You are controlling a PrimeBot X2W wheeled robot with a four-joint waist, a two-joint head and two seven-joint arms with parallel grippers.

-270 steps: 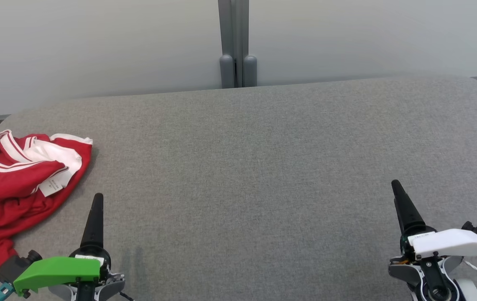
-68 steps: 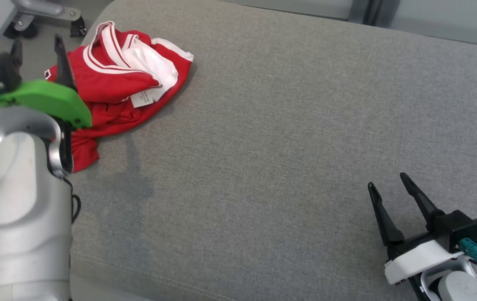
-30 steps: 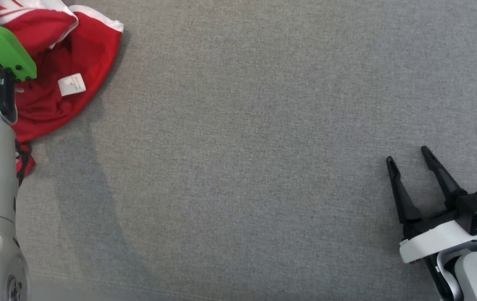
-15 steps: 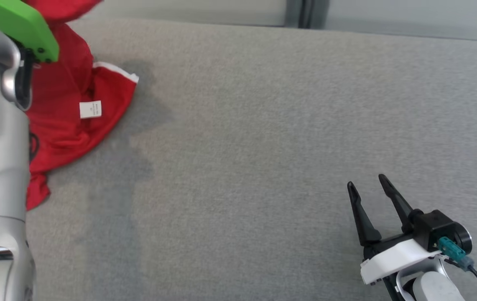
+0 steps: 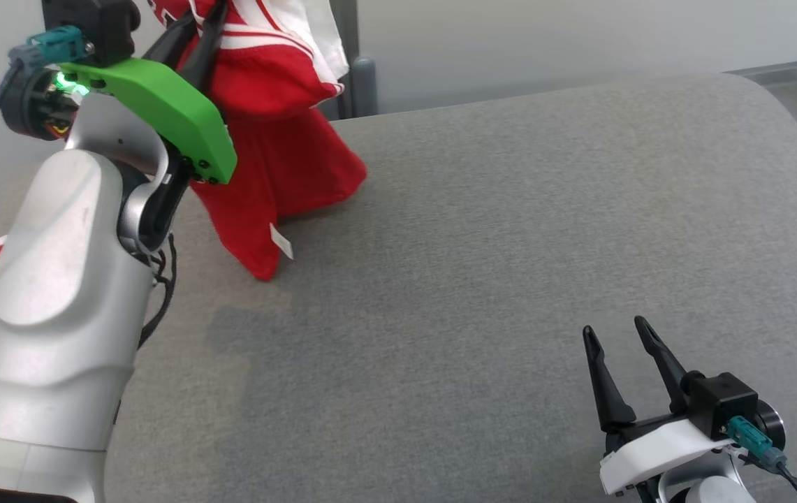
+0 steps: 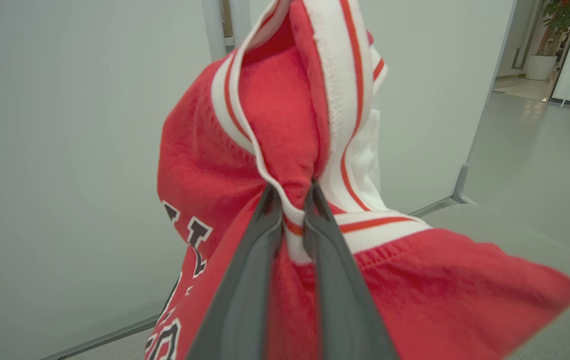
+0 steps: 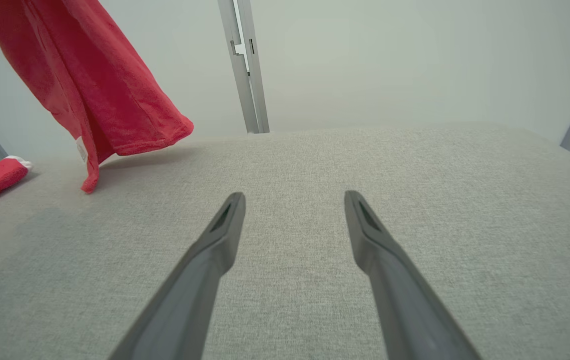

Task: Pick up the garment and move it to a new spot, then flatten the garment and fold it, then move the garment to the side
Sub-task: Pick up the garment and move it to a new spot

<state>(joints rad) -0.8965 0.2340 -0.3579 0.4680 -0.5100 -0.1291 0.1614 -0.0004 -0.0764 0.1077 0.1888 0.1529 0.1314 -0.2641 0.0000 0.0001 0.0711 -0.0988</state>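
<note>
The left gripper has lifted the heaped garment, which now hangs down to the grey surface.

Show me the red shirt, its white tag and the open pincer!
Red-and-white fabric shirt (image 5: 286, 161): head view, hanging red body.
Small white fabric tag (image 5: 281, 242): head view, its middle.
Open black right pincer (image 5: 615, 327): head view, between fingertips.

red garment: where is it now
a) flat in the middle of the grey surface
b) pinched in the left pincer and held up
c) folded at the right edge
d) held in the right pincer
b: the left pincer is shut on the striped trim of the red garment and holds it up over the grey surface; the right pincer is open.
</note>
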